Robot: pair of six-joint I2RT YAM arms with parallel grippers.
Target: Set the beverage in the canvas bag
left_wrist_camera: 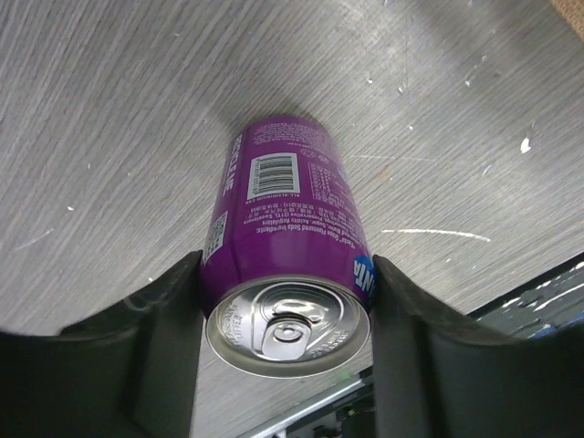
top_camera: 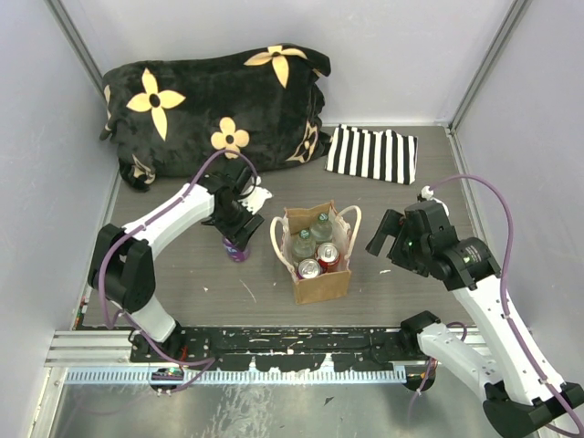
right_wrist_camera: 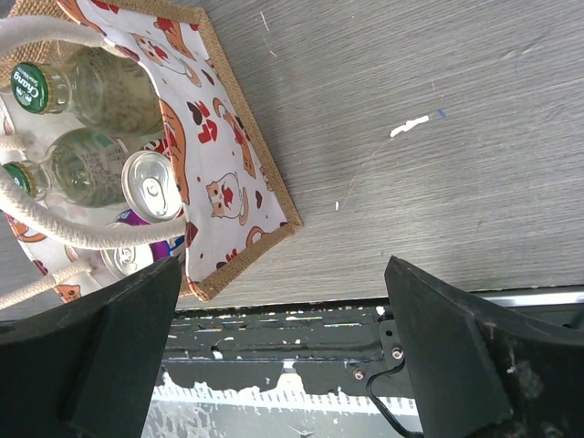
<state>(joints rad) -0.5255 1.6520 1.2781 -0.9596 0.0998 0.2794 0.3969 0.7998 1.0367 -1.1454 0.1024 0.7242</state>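
Observation:
A purple beverage can (top_camera: 237, 249) stands upright on the table left of the canvas bag (top_camera: 321, 283). My left gripper (top_camera: 234, 223) reaches down over it, and in the left wrist view (left_wrist_camera: 285, 306) both fingers press the sides of the can (left_wrist_camera: 287, 219) near its silver top. The tan bag with cream loop handles stands open and holds two green-capped glass bottles (top_camera: 312, 237) and two cans (top_camera: 318, 262). My right gripper (top_camera: 388, 239) is open and empty to the right of the bag; the right wrist view (right_wrist_camera: 283, 301) shows the bag's cartoon lining (right_wrist_camera: 239, 173) at the left.
A black pillow with cream flowers (top_camera: 219, 100) lies at the back left. A black-and-white striped cloth (top_camera: 372, 153) lies at the back right. A metal rail (top_camera: 274, 349) runs along the near edge. Walls close both sides.

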